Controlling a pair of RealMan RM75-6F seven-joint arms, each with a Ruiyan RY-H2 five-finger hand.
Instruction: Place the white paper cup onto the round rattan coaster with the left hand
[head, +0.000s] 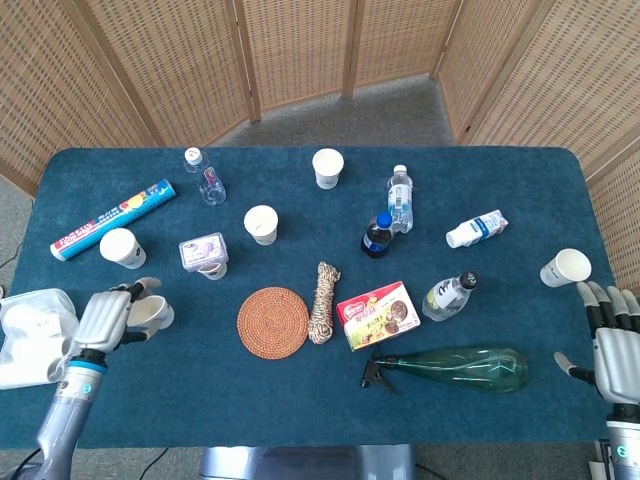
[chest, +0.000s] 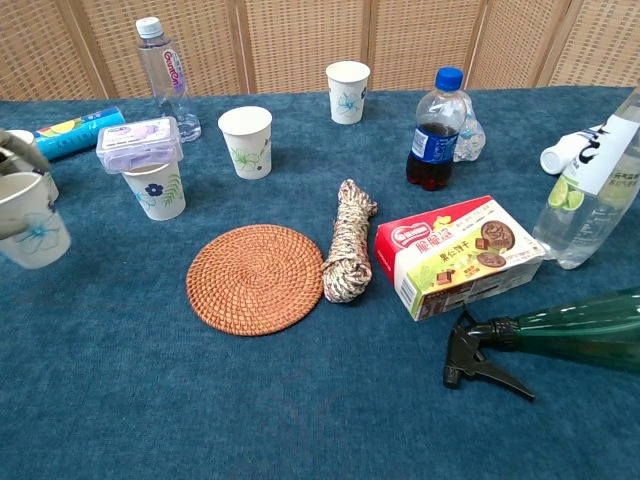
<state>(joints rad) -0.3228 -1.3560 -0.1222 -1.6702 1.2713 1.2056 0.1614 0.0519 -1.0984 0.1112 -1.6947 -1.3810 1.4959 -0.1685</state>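
The desk (head: 300, 400) wears matt blue cloth; the round woven rattan coaster (chest: 256, 278) looks rough, the green plastic spray bottle (head: 470, 368) glossy.

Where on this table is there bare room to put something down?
The near edge in front of the rattan coaster and spray bottle is bare cloth; so is the far right corner beyond the milk bottle. It is crowded between the rope, snack box and cola bottle.

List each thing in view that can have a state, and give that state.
Left robot hand: holds a paper cup.
Paper cup: held, tilted.
Right robot hand: empty, fingers apart.
Coaster: flat, bare.
Cola bottle: upright, capped.
Spray bottle: lying down.
Rope: bundled.
Biscuit box: closed.
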